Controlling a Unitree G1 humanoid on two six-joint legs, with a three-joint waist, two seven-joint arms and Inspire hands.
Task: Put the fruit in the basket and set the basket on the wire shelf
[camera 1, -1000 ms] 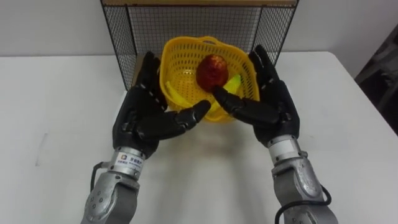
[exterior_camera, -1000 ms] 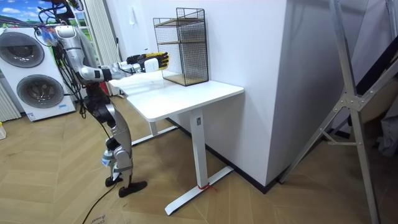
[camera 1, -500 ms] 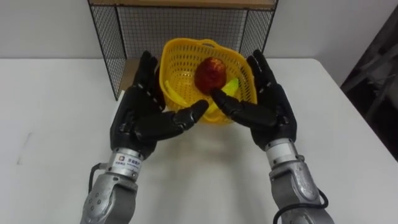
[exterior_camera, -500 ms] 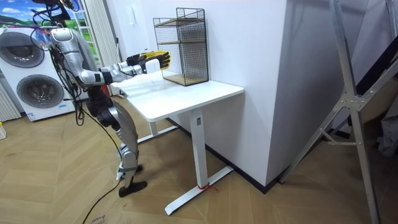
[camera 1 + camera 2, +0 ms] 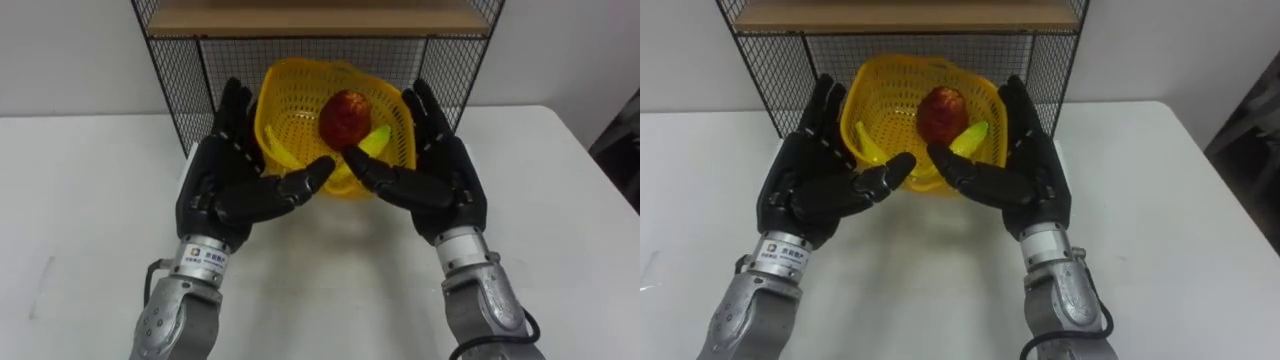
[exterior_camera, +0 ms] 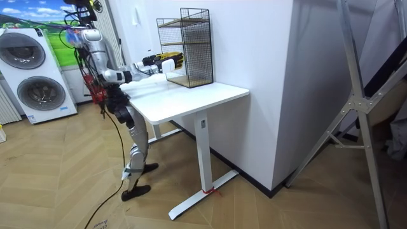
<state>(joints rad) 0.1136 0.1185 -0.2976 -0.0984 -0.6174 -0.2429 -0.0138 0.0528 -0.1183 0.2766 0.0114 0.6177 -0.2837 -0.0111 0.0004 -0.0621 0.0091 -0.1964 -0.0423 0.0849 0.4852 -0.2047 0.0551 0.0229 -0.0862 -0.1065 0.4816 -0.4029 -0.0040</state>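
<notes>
The first half of the task is judged done: a red fruit and a banana are seen lying inside the basket, and no fruit is seen on the table. The basket is carried between the left hand and the right hand. Both hands are open, with straight fingers pressed flat against its sides and the thumbs reaching towards each other over its near edge. It appears to be raised off the table, just before the mouth of the lower compartment of the shelf, under the wooden board. What is left is for the basket to be passed in between the wire sides, set down and released. Whether its far rim is already inside cannot be told.
</notes>
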